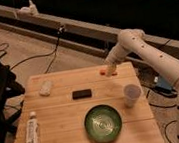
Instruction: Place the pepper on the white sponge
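The pepper (103,72) is a small orange-red item at the far right part of the wooden table (64,115), below my gripper (110,72). The gripper sits over the table's back edge, at the end of my white arm (146,52) that reaches in from the right. It seems to be above the pepper, which lies on the table top. The white sponge (46,87) lies at the far left of the table, well apart from the gripper.
A black rectangular block (82,94) lies mid-table. A green bowl (103,124) sits at the front, a translucent cup (131,94) to the right, and a white tube-like bottle (31,131) at the front left. Cables run on the floor around the table.
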Available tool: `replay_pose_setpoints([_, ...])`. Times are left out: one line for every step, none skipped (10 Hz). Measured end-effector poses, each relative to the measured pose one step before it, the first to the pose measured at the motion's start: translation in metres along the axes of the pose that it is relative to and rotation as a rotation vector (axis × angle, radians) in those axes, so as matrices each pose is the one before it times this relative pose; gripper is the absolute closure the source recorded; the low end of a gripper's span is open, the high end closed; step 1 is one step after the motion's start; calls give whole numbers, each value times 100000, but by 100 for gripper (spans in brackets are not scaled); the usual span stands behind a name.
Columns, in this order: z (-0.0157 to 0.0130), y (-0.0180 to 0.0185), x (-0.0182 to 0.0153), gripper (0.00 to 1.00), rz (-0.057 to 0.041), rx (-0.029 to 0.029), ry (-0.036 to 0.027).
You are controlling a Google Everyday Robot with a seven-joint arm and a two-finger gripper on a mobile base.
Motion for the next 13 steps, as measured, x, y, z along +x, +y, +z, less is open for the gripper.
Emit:
replay_pose_setpoints([1046,-816,175,28,1109,-419,-3150])
replay_pose_setpoints([668,-754,180,28,1060,75,-2771])
replay_pose_setpoints([767,-725,477,28,1831,-1,-3019])
replay_pose_setpoints([583,-539,475,28,1022,68,-2086])
replay_pose_setpoints([266,-144,217,28,350,-109,-629])
replay_pose_setpoints([56,12,-163,28,-172,-84,-64])
replay_pose_setpoints([91,39,-77,28,-102,-138,3])
replay_pose_setpoints([23,1,-7,28,-99,2,129])
replay_pose_setpoints([-12,-55,157,28,6,158,385])
replay_pose_setpoints([49,-663,897,28,1457,1696,1512])
replay_pose_setpoints([147,-694,949,28,1620,1424,1412])
replay_pose_setpoints([321,-553,893,28,1446,877,1129])
replay_pose_setpoints([817,-605,801,28,1734,584,1038])
